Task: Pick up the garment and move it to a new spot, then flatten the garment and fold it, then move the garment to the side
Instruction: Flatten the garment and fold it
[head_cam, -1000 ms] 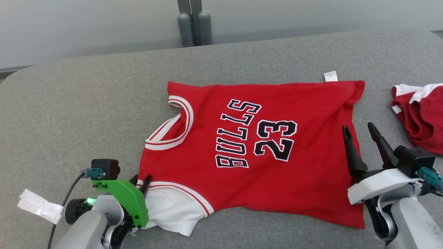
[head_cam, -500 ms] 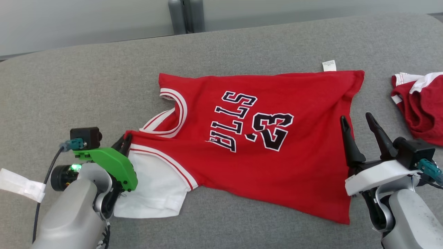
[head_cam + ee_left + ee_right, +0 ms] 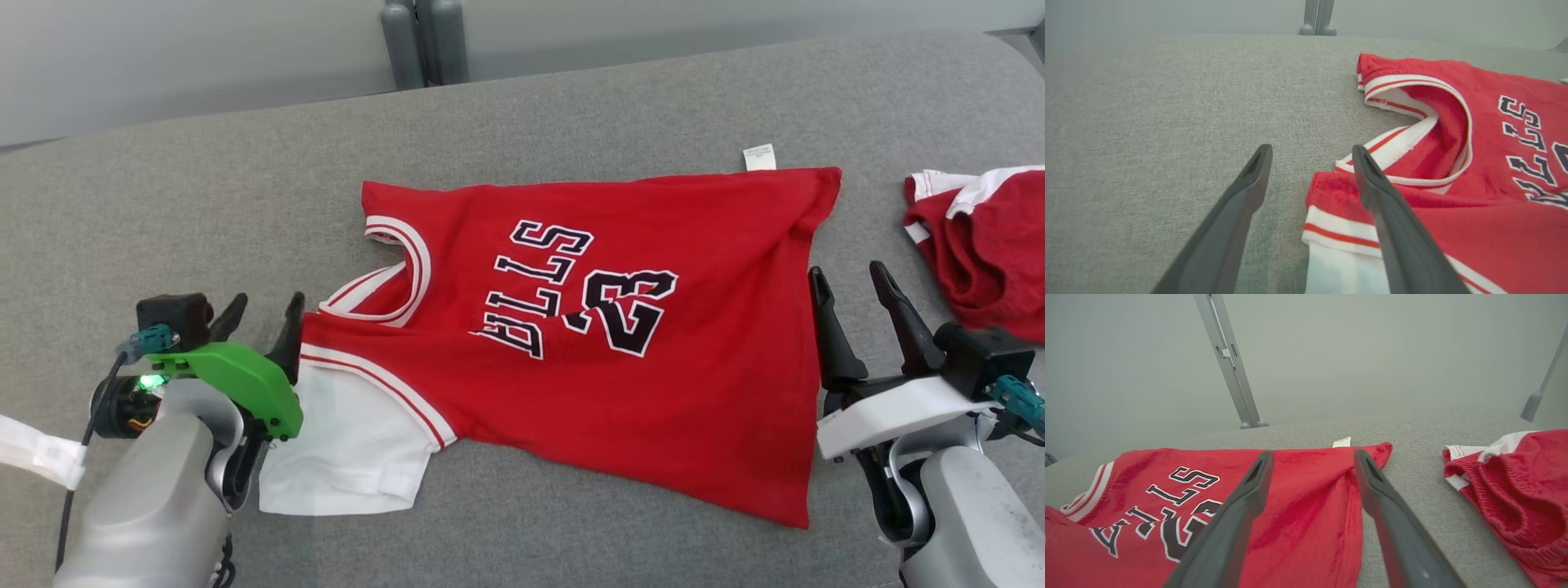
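The garment [image 3: 653,327] is a red jersey with black-and-white lettering, white trim and a white sleeve, spread sideways on the grey surface; a crease runs through the letters. It also appears in the left wrist view as garment [image 3: 1474,204] and in the right wrist view as garment [image 3: 1298,506]. My left gripper [image 3: 265,314] stands open at the jersey's shoulder corner, its right finger against the cloth edge, holding nothing; left gripper [image 3: 1312,163]. My right gripper [image 3: 849,286] is open at the jersey's hem side, nothing between its fingers; right gripper [image 3: 1312,465].
A second red-and-white piece of clothing [image 3: 988,245] lies crumpled at the right edge of the grey padded surface [image 3: 204,204]. A white paper tag [image 3: 33,449] hangs by my left arm. Grey posts [image 3: 416,41] stand behind the far edge.
My left gripper pulled the shoulder corner leftward, then opened and let it go. The lettering has creased. The right gripper stayed open. The camera shifted slightly.
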Tool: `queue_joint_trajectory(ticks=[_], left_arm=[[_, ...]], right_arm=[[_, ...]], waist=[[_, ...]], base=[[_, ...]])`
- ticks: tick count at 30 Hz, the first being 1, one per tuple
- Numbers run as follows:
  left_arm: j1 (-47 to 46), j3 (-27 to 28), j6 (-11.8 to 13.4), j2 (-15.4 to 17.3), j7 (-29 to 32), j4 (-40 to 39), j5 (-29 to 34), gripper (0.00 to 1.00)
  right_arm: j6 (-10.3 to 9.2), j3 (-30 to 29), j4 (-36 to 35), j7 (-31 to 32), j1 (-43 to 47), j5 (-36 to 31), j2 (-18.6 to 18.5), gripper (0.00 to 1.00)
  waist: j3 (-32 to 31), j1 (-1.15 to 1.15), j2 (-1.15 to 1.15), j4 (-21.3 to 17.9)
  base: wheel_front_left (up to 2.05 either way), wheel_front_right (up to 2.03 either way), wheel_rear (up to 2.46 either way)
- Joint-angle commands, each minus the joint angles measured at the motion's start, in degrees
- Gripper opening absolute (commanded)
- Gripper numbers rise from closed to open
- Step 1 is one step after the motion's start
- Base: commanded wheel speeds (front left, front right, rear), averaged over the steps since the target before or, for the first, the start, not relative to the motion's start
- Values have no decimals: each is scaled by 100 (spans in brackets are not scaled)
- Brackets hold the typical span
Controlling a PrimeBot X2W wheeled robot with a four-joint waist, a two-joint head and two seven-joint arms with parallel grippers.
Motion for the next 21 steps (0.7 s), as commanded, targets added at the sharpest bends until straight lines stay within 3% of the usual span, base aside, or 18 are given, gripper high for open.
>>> queue_joint_trajectory(ticks=[1, 8, 14, 21], left_arm=[[74, 46, 28, 85, -137, -90, 94, 100], [523, 442, 472, 407, -431, -1116, 226, 100], [1545, 1216, 991, 610, -436, -2888, 614, 100], [2797, 1918, 1361, 515, -438, -4247, 1039, 100]], right_arm=[[1, -20, -38, -23, 95, -40, 15, 100], [1, -12, -201, -20, 252, 6, 42, 100], [1, -16, -354, -21, 239, 45, 6, 100], [1, 37, -425, -20, 310, 72, 33, 100]], waist=[[-181, 0, 0, 69], [-470, 0, 0, 205], [-653, 0, 0, 289], [-828, 0, 0, 283]], base=[[0, 0, 0], [0, 0, 0], [0, 0, 0], [0, 0, 0]])
